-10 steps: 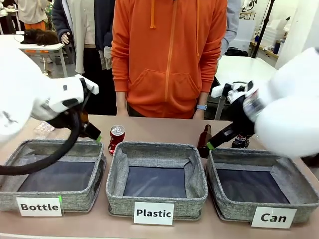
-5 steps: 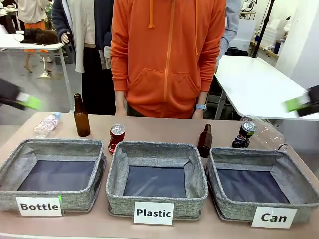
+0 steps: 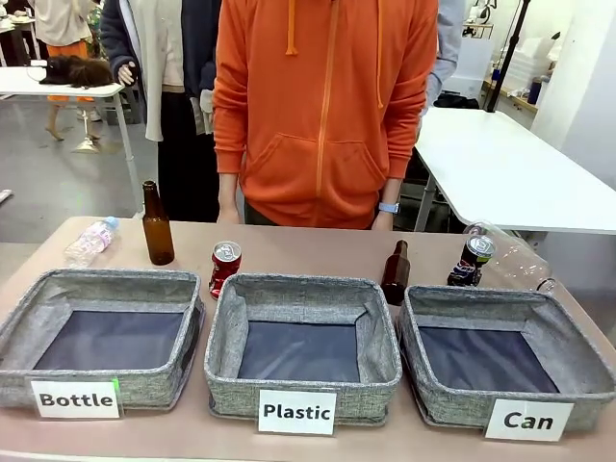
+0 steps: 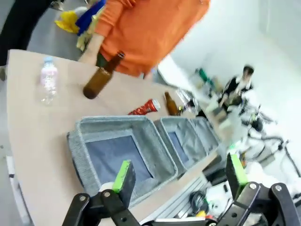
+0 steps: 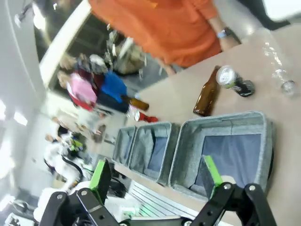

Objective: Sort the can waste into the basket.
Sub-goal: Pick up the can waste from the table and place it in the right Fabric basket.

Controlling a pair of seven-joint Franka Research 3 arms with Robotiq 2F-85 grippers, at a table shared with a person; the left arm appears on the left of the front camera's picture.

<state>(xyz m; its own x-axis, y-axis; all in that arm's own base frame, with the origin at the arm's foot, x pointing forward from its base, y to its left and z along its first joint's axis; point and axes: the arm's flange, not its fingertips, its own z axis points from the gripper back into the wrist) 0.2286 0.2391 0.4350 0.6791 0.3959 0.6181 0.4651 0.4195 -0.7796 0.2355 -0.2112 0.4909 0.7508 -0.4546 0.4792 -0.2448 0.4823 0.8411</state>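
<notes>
At far left in the front view a clear plastic bottle [image 3: 91, 241] lies on the smooth tan worktop [image 3: 308, 250], with an upright brown glass bottle [image 3: 157, 226] beside it. Left of centre the red can [image 3: 225, 268] stands behind the gap between the "Bottle" basket [image 3: 106, 279] and the "Plastic" basket [image 3: 298, 284]. It is dented metal, its long axis near vertical, silver top up. Right of centre stands a second brown bottle [image 3: 395, 274]. At right the dark can [image 3: 474, 260], a printed metal cylinder, stands upright, top up, just behind the "Can" basket [image 3: 481, 296]. This basket sits at lower right: shallow, rectangular, coarse grey fabric with a dark lining. In the wrist views the left jaws and the right jaws are spread wide, their green pads [image 4: 123, 175] gripping nothing.
</notes>
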